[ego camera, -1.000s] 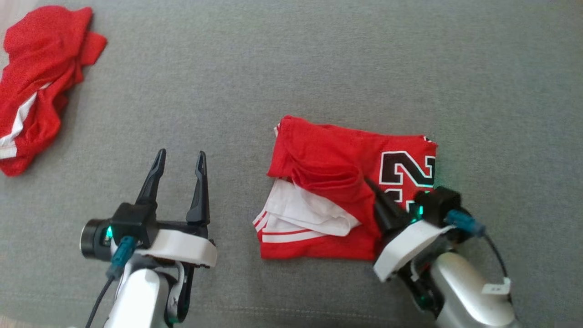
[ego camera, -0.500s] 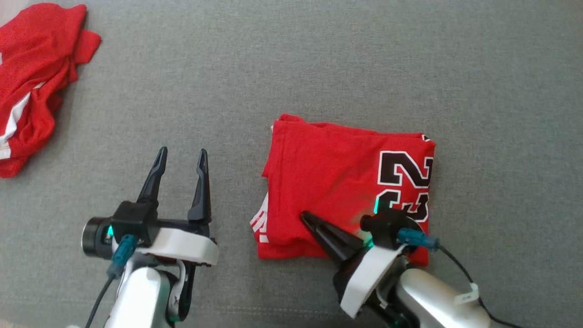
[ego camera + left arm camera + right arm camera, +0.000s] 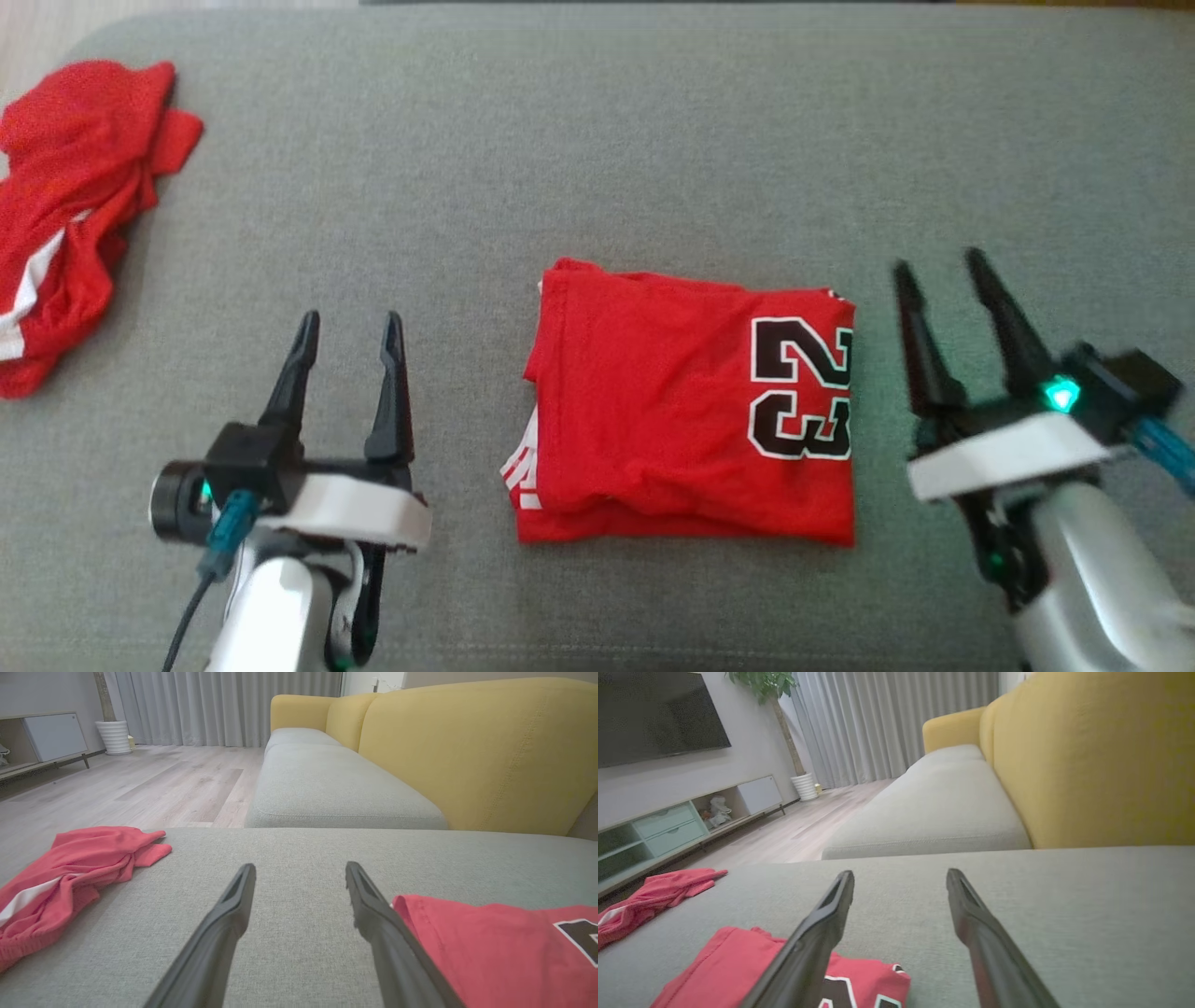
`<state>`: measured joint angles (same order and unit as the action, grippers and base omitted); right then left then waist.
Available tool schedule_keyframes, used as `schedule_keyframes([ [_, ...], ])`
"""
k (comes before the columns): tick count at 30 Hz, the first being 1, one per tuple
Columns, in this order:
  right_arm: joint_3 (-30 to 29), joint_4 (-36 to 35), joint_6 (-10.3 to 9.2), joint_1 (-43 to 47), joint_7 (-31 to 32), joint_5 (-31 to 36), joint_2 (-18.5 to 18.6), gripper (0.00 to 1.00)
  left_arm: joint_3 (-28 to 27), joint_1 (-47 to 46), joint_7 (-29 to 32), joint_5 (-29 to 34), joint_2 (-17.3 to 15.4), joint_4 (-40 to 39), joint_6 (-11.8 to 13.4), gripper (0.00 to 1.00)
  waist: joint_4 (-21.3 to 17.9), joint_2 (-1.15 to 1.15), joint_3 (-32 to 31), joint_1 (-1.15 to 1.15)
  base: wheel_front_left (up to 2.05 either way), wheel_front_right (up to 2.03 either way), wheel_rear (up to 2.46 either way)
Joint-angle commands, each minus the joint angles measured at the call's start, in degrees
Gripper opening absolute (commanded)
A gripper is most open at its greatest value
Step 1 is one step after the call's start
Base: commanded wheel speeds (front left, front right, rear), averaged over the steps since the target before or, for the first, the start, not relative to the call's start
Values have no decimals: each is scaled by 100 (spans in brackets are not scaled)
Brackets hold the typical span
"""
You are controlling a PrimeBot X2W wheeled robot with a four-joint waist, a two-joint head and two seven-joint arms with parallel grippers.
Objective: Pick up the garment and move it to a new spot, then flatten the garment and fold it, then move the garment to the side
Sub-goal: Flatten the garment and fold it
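Now both hands hover low over the grey seat (image 3: 560, 140), fingers pointing away from the robot; the left hand (image 3: 350, 319) has its fingers spread wide with nothing between them but bare fabric; the right hand (image 3: 938, 261) is parted just as wide and likewise grips nothing. Between the two hands lies the jersey (image 3: 653, 411), red, folded into a rough rectangle and flat on the seat; it is nearer the right hand, whose inner finger stands just beside the jersey's edge without touching it; from the left hand it lies off to the right, with a strip of seat between. On the side of the jersey next to the right hand is the number (image 3: 803, 387), a black 23 outlined in white; a little white trim peeps from the lower layers at the corner nearest the left hand. In the right wrist view that hand's left finger crosses in front of the jersey and hides part of the number. Well out to the left of the left hand, and ahead of it, a red heap (image 3: 65, 215) with a white stripe lies crumpled near the seat's edge. Beyond the fingertips, off to the right, rises a yellow backrest (image 3: 467, 742).
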<state>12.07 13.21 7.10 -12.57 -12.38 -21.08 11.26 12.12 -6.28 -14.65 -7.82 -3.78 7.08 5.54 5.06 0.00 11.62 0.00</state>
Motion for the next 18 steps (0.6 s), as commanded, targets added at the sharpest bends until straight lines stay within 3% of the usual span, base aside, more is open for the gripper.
schedule_keyframes([
  [1,31,-253,39,60,19,91,-54,100,-217,-30,-35,-28,-97,-207,20,100,-30,0,-70,0,0,0,0],
  [10,-980,-1459,39,1086,644,818,-290,100,-220,264,-28,-27,-305,-192,-68,100,-154,0,-450,0,0,0,0],
  [18,-1201,-2178,39,1780,970,1072,-462,100,-168,611,71,-61,-441,-231,-103,100,-245,0,-809,0,0,0,0],
])
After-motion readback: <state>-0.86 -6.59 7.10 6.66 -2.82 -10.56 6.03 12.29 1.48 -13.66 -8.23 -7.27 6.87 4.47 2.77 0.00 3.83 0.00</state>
